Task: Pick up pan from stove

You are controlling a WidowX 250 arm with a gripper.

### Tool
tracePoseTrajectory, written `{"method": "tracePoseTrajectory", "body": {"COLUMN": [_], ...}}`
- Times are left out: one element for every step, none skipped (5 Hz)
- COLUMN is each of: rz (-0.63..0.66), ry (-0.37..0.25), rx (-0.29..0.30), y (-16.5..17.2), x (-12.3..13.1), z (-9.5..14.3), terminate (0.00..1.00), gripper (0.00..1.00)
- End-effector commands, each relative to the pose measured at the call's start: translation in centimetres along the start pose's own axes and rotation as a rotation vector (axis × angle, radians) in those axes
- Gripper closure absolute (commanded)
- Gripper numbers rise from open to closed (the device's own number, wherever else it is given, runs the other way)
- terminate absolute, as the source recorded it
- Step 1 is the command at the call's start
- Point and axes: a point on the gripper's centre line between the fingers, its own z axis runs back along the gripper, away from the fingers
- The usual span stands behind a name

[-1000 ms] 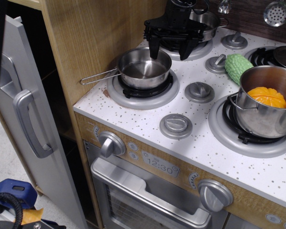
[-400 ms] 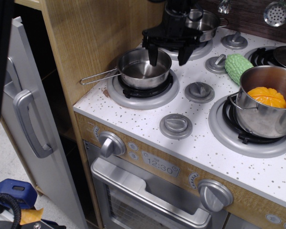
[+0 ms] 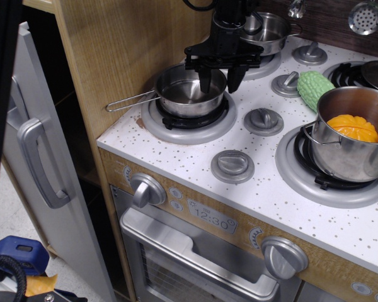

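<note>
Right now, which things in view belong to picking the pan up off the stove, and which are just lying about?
Job:
pan, on the front left burner
stove
pincer, straddling the pan's right rim

Lying about:
large pot holding an orange fruit
green vegetable
rear pan

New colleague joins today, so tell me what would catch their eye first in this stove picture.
The black gripper hangs open over the right rim of the small steel pan on the stove's front-left burner, one finger inside the bowl and one outside. On the right, a taller steel pot holds a bright orange toy fruit, with a bumpy green toy vegetable lying just behind it.
</note>
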Motion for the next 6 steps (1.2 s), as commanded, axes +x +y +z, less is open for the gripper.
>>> {"method": "tracePoseTrajectory", "body": {"rz": [0.025, 0.045, 0.072, 0.087, 0.089, 0.096], "ry": [-0.022, -0.032, -0.052, -0.076, -0.093, -0.116], "rx": [-0.013, 0.008, 0.062, 0.120, 0.156, 0.183], "y": [0.1, -0.4, -0.9, -0.9, -0.3, 0.3], "x": [0.9, 0.5, -0.1, -0.4, -0.1, 0.1], "z": [2.0, 3.1, 4.9, 6.9, 8.3, 9.9], "terminate": [0.00, 0.00, 0.00, 0.00, 0.00, 0.00], "gripper": [1.00, 1.00, 1.00, 1.00, 1.00, 1.00]}}
